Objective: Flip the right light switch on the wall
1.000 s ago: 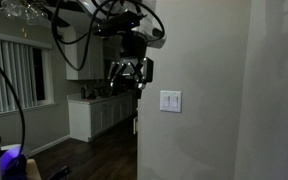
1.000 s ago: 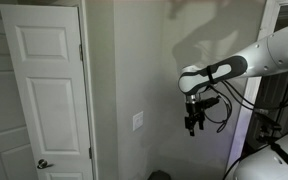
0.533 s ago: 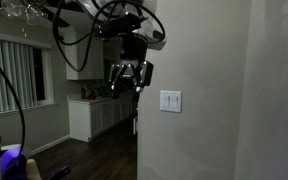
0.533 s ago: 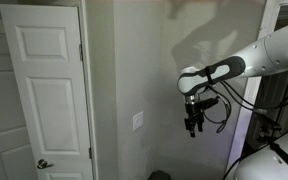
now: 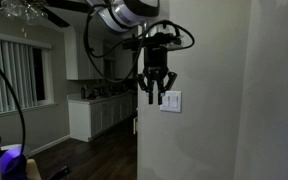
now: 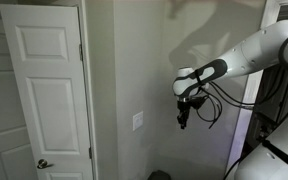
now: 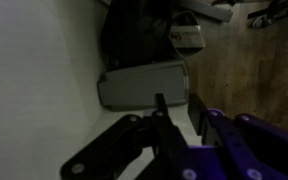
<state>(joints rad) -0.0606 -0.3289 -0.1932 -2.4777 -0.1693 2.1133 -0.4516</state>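
Note:
The white two-rocker plate (image 5: 172, 101) sits on the beige wall (image 5: 209, 60), and the right light switch (image 5: 176, 101) shows on its right half. My gripper (image 5: 156, 95) hangs fingers-down just in front of the plate's left edge and hides part of it. In an exterior view, the gripper (image 6: 181, 121) hangs at the height of the plate (image 6: 138, 121), a gap away from the wall (image 6: 134, 60). In the wrist view the gripper (image 7: 177, 108) has its two dark fingers (image 7: 160, 108) close together with a narrow gap and nothing between them.
A white panelled door (image 6: 46, 90) stands beside the wall corner. White kitchen cabinets (image 5: 99, 115) and window blinds (image 5: 14, 70) lie behind. A grey box (image 7: 144, 85) rests on the wood floor (image 7: 254, 70) below the gripper. Black cables (image 6: 212, 105) loop off the arm.
The gripper has swung toward the wall, coming in front of the switch plate and slightly lower. Its fingers have drawn together from wide apart to a narrow gap.

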